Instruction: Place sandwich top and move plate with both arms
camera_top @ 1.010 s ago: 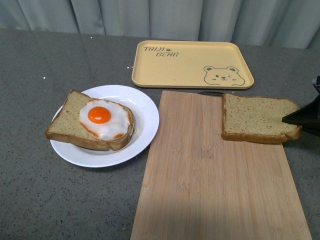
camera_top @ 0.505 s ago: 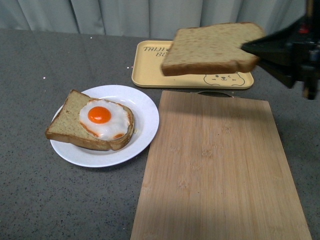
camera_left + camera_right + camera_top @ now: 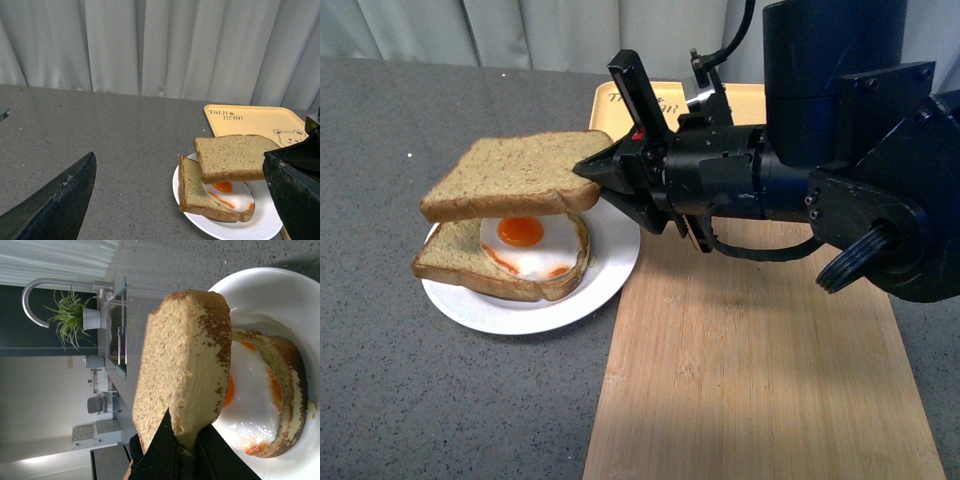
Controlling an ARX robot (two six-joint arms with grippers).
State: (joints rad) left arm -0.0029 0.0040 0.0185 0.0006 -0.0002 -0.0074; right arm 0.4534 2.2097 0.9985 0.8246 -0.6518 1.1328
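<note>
Sandwich top (image 3: 510,175), golden-brown, speckled, above the egg (image 3: 520,232), clamped in right end effector (image 3: 584,170)

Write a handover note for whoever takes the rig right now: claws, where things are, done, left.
Right claw: shut on the top slice, holding it just above the egg slice, with a gap between them.
Left claw: open, empty, away from the plate.
The plate sits on the table beside the cutting board, with the yellow tray behind.
Done: top slice is lifted and over the plate.
Left: lower and release it onto the egg slice, then move the plate with both arms.
</note>
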